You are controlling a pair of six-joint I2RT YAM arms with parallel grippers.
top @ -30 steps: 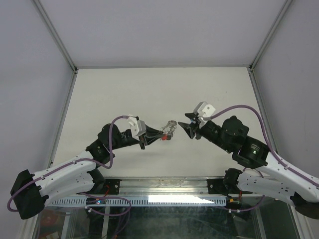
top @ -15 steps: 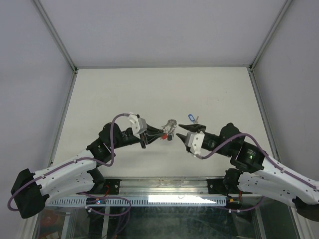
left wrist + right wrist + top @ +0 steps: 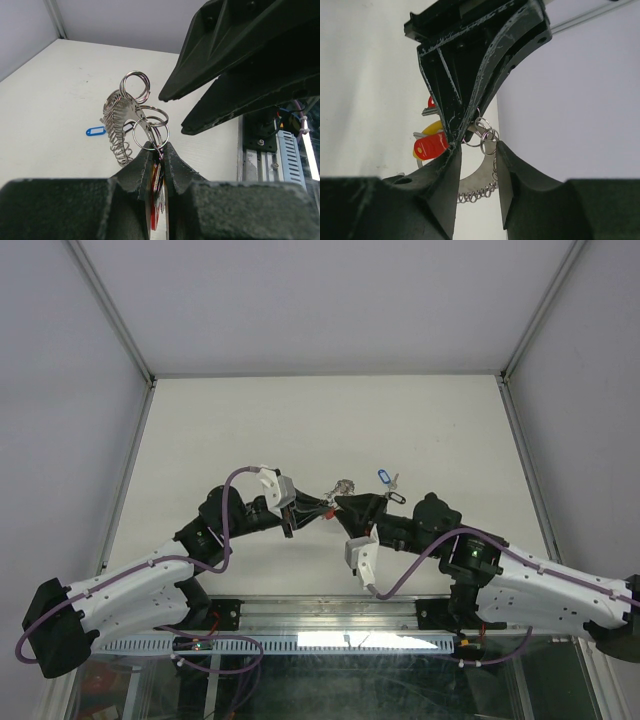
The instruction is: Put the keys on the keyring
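My left gripper is shut on a bunch of keys with a red tag and a yellow tag. The ribbed silvery keyring hangs from that bunch, held above the table, with small split rings on it. My right gripper stands open right against the left fingertips, its jaws on either side of the small rings. A blue-tagged key lies loose on the table just behind the right gripper.
The white table is boxed in by pale walls at the back and both sides. A metal rail runs along the near edge between the arm bases. The right arm's purple cable loops under its wrist.
The right arm has swung left and lower, wrist turned over, bringing its gripper up to the keyring with the jaws narrowing. The blue-tagged key now lies uncovered. The left arm has barely moved.
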